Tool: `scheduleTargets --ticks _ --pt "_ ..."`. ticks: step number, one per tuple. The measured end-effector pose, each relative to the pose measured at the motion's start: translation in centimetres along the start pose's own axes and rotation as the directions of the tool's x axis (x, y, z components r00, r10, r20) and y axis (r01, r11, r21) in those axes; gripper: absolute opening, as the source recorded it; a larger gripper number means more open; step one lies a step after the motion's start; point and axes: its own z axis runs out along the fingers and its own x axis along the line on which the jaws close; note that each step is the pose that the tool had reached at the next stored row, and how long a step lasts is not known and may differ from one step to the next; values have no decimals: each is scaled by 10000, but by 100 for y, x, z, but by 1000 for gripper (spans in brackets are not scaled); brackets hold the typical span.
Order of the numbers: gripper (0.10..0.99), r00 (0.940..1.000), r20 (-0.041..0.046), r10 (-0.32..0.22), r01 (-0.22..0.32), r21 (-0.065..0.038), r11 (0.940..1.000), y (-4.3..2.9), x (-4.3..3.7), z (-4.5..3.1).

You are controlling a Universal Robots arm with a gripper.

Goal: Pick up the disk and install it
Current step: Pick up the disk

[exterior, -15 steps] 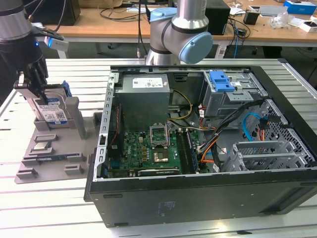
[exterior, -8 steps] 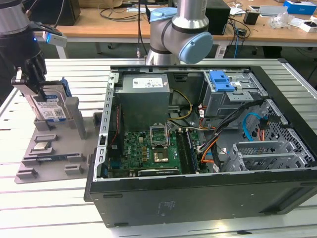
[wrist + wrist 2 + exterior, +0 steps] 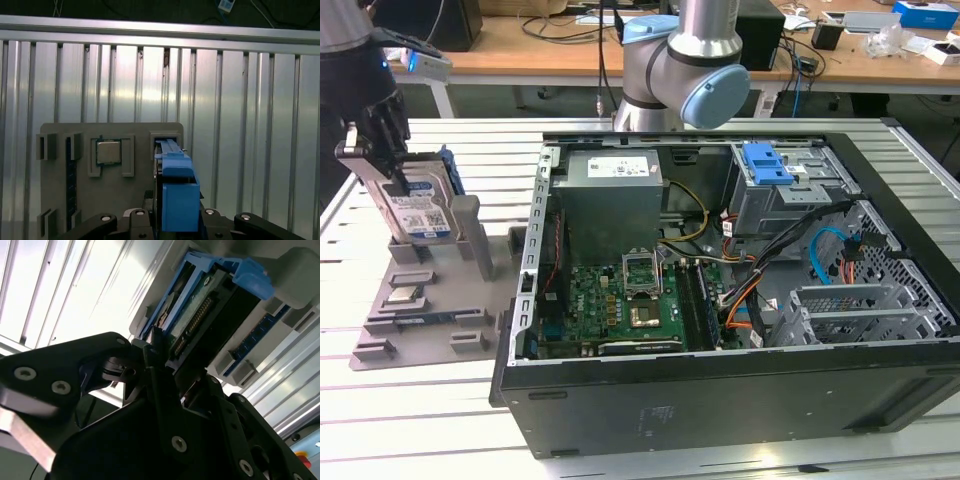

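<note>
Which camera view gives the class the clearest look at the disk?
The exterior view: the disk stands upright in a grey holder, label and blue frame visible. The first wrist view shows its blue-framed edge; the second wrist view shows its circuit-board side close up.

Bright, even light comes from above. Glare whitens the ribbed worktop [image 3: 75, 290] in both wrist views; the computer case [image 3: 720, 400] holds soft interior shadow.

My work surface is a ribbed silver aluminium table [image 3: 430, 425]; behind it stands a long light-wood desk [image 3: 510, 60] carrying black cables [image 3: 555, 25].
</note>
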Motion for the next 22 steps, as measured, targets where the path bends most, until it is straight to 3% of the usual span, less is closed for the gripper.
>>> scheduleTargets --ticks 16,22 --pt "365 10000 0 -1 1 -1 10000 6 -15 -424" --pt "365 10000 0 0 0 0 10000 9 -17 -649"
